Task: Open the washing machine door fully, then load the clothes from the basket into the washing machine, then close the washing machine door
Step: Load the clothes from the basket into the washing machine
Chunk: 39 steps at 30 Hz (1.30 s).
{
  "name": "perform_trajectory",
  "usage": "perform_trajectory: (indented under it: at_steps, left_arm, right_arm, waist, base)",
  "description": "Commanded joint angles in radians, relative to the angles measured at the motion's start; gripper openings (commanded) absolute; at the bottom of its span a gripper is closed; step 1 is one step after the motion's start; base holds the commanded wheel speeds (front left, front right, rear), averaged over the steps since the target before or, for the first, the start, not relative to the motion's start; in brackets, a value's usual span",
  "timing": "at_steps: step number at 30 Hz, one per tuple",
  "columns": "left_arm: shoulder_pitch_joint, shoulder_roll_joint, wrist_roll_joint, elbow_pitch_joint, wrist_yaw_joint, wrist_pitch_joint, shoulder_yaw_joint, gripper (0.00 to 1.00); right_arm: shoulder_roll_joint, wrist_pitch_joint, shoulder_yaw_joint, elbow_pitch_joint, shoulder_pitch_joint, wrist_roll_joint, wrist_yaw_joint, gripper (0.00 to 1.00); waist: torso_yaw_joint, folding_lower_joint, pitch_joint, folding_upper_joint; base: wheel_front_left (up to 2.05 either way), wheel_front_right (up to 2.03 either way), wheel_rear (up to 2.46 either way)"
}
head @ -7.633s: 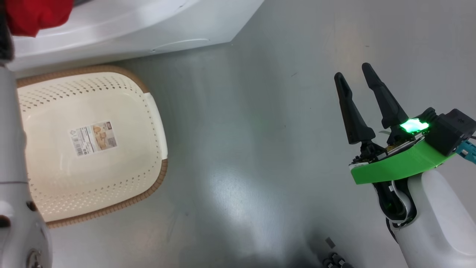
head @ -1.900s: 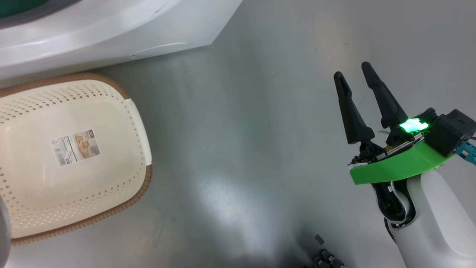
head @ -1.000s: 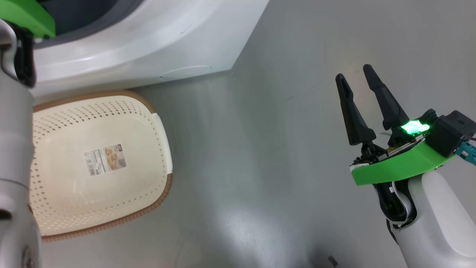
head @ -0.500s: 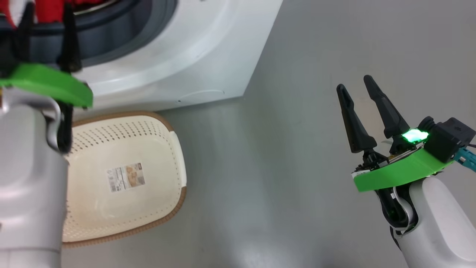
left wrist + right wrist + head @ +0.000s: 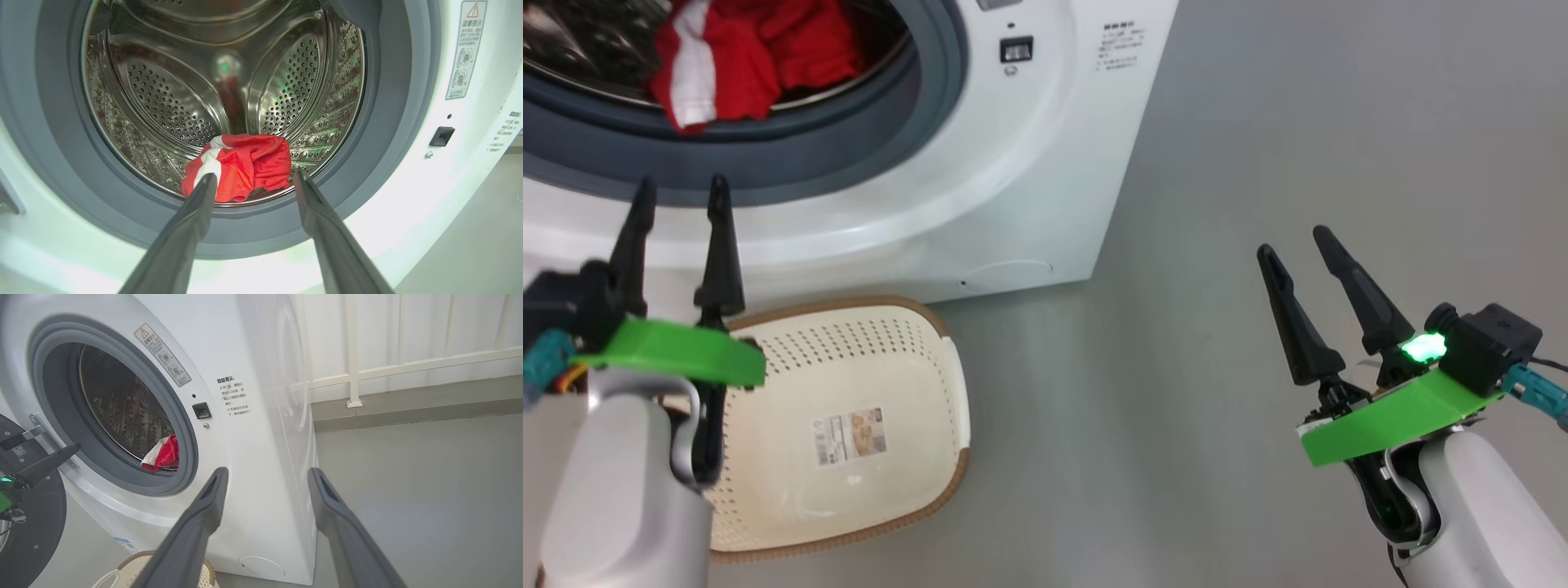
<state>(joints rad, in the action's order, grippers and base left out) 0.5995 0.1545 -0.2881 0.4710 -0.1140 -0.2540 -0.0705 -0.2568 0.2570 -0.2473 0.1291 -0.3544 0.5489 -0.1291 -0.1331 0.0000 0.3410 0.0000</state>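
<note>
In the head view, the clothes [image 5: 760, 57] are seen at upper left, piled inside the washing machine [image 5: 1029, 163], while the basket [image 5: 849, 304] at lower centre is left bare, so loading is judged done. The left gripper [image 5: 681, 186] is held at left before the opening, fingers spread and empty. The right gripper [image 5: 1290, 242], equally spread and empty, is kept aside at lower right.

In the left wrist view, the red heap is framed between the fingers, low in the drum [image 5: 171, 102] near its front lip.

In the right wrist view, the washing machine door [image 5: 32, 522] is seen swung open at lower left, presumably to be closed next.
</note>
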Motion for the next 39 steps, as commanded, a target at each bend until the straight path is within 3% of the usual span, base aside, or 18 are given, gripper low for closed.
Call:
perform_trajectory:
  at_steps: [1, 23, 39]
  left_arm:
    - [-0.022, 0.028, -0.006, -0.04, 0.01, -0.008, 0.032, 1.0]
    - [-0.452, -0.041, 0.0, -0.322, 0.024, -0.008, 0.105, 1.0]
    - [-0.627, -0.092, 0.011, -0.438, 0.015, -0.008, 0.138, 1.0]
  right_arm:
    - [-0.009, 0.005, -0.02, -0.019, 0.024, 0.009, -0.002, 1.0]
    - [-0.035, 0.005, -0.051, 0.028, 0.133, 0.027, -0.002, 1.0]
    - [-0.049, 0.005, -0.045, 0.028, 0.173, 0.029, -0.002, 1.0]
  waist:
    - [0.026, 0.0, -0.039, 0.0]
    - [0.063, 0.0, -0.228, 0.0]
    - [0.083, 0.0, -0.268, 0.0]
  base:
    - [0.0, 0.0, 0.0]
    - [0.0, 0.0, 0.0]
    - [0.0, 0.0, 0.0]
